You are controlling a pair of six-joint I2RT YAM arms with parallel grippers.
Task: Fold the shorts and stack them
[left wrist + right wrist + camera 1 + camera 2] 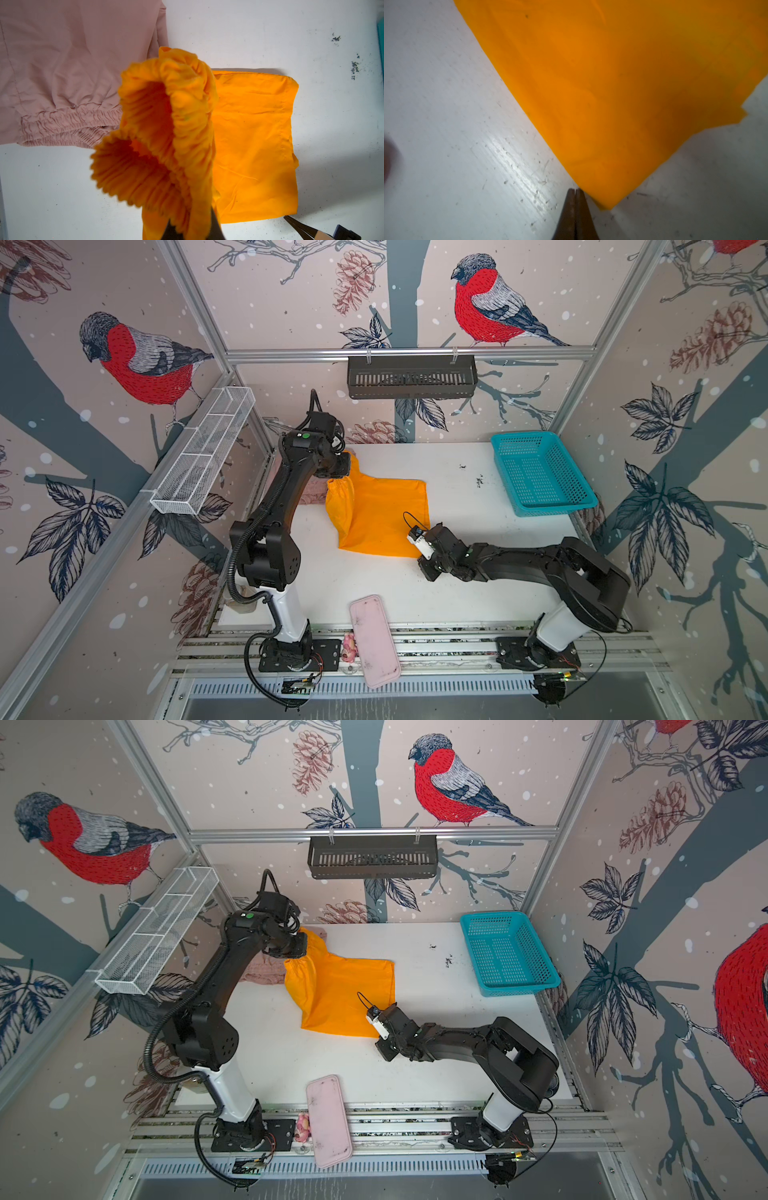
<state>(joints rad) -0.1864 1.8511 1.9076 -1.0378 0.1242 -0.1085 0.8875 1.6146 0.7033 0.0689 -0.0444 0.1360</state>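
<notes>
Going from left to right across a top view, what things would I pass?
You'd pass the white wire shelf → pink shorts → orange shorts → teal basket.

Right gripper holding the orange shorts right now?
No: the right wrist view shows the right gripper shut with nothing between its jaws, tips beside the edge of the orange shorts.

walls: bullfinch wallpaper (137,360) | frame: aluminium rails (291,354) | tabletop (332,572): white, scuffed, perhaps stained
</notes>
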